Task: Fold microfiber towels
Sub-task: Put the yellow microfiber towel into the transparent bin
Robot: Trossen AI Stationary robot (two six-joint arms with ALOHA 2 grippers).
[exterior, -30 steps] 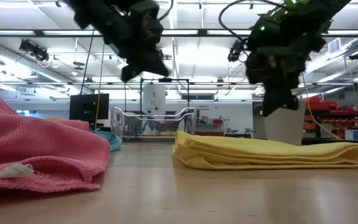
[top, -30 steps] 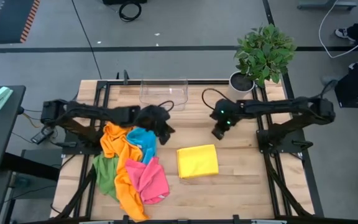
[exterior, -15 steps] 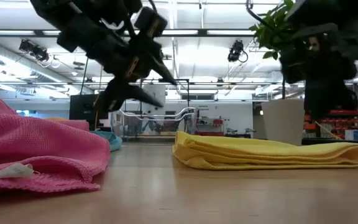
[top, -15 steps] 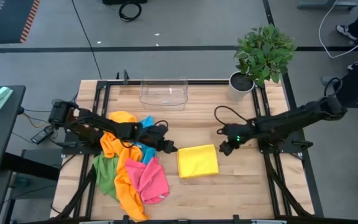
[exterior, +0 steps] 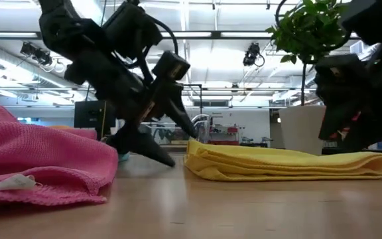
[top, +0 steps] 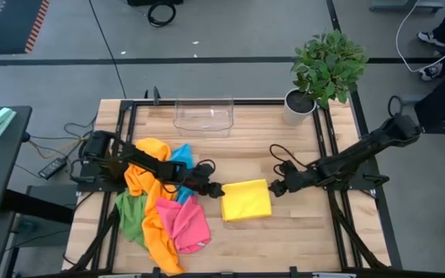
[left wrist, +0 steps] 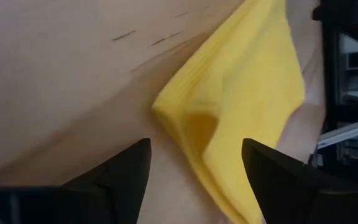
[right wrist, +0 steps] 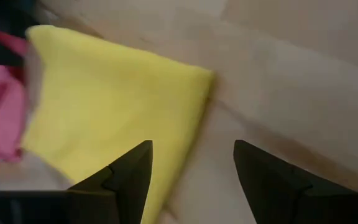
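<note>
On the wooden surface [top: 300, 224], an unfolded heap of towels [top: 161, 208] waits at left, one yellow towel [top: 246, 200] lies folded mid-surface, and both spread-fingered end effectors, left [top: 216, 188] and right [top: 275, 188], flank its far corners, so most folding seemingly remains.

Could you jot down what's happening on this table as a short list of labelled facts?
Folded towel: yellow towel, flat at mid-table
Left gripper: low at the towel's left corner, jaws open
Right gripper: low at its right corner, jaws open
Unfolded heap: orange towel, pink towel, green towel, blue towel, left of it
Back edge: clear tray, potted plant
</note>
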